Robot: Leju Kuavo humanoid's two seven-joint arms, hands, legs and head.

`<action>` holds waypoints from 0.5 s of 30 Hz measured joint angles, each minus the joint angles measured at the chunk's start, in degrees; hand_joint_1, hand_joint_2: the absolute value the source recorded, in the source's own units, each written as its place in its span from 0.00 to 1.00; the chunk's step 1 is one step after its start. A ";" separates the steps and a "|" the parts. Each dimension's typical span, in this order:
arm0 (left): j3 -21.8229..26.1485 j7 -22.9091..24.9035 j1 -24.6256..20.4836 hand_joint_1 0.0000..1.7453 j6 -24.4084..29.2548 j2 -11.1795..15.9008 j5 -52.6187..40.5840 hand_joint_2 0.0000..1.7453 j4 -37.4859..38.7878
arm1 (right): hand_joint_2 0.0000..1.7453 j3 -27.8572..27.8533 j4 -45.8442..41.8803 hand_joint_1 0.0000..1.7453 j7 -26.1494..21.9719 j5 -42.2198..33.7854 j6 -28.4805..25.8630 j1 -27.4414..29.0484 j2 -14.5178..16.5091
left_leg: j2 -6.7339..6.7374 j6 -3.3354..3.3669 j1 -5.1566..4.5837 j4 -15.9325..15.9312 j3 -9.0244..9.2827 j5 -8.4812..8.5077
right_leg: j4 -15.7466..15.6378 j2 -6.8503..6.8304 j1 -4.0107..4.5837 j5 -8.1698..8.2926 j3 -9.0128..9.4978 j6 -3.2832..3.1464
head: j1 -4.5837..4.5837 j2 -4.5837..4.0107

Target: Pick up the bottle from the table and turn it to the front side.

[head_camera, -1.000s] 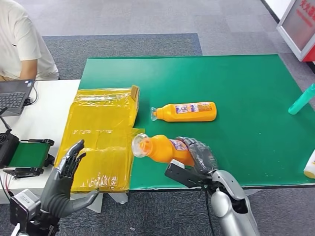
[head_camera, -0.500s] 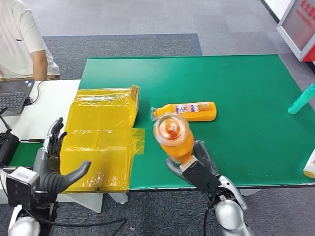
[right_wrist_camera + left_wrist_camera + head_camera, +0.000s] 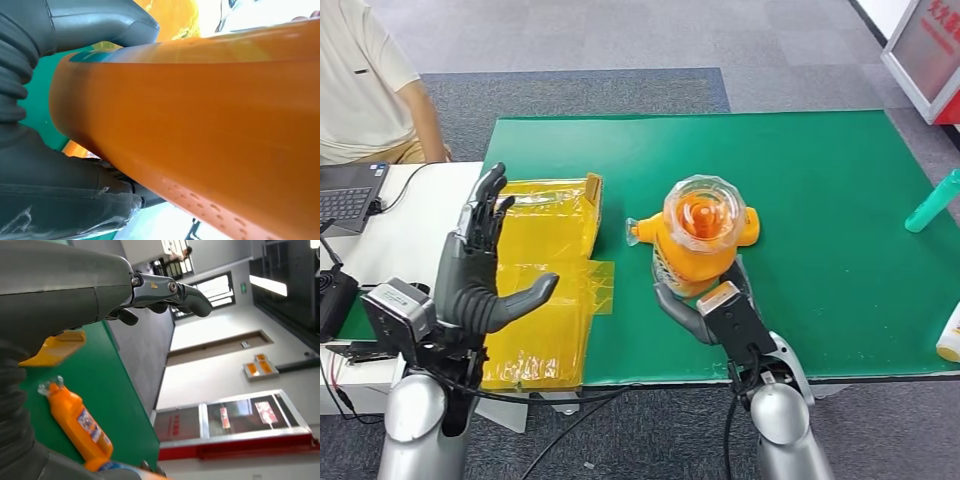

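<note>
My right hand grips an orange bottle and holds it upright above the green table, its clear cap pointing up at the head camera. In the right wrist view the orange bottle lies across the palm, with the thumb over it. A second orange bottle lies on its side on the green mat just behind the held one; it is also in the left wrist view. My left hand is raised over the yellow bags, fingers spread, holding nothing.
Yellow plastic bags cover the mat's left end. A teal bottle lies at the right edge and a white-yellow item at the front right. A person sits at the white table with a laptop.
My right hand lifted the orange bottle off the mat and tipped it from lying to upright. My left hand moved forward and right from over the front left edge of the yellow bags to farther over them.
</note>
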 joint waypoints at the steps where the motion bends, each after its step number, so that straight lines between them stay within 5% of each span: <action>1: -0.96 0.03 -0.43 0.00 -0.25 0.04 0.43 1.00 0.29 | 1.00 0.03 0.33 1.00 0.12 0.43 -0.34 -0.42 0.00 | 0.00 0.00 0.00 0.00 0.00 0.00 | 0.00 0.00 0.00 0.00 0.00 0.00 | -0.01 0.00; 8: -6.05 0.80 -2.24 0.00 -2.77 0.20 2.31 1.00 2.01 | 1.00 0.09 2.19 1.00 0.65 2.55 -1.43 -2.29 0.00 | 0.00 0.00 0.00 0.00 -0.01 0.00 | 0.00 0.00 0.01 -0.01 -0.01 0.00 | 0.00 0.01; 15: -11.71 0.66 -4.02 0.00 -0.83 0.47 -6.88 1.00 2.99 | 1.00 0.13 2.88 1.00 0.83 3.71 -2.00 -2.50 0.00 | 0.00 0.00 0.00 0.00 -0.03 -0.01 | 0.00 0.00 0.00 0.00 -0.01 0.00 | 0.00 -0.01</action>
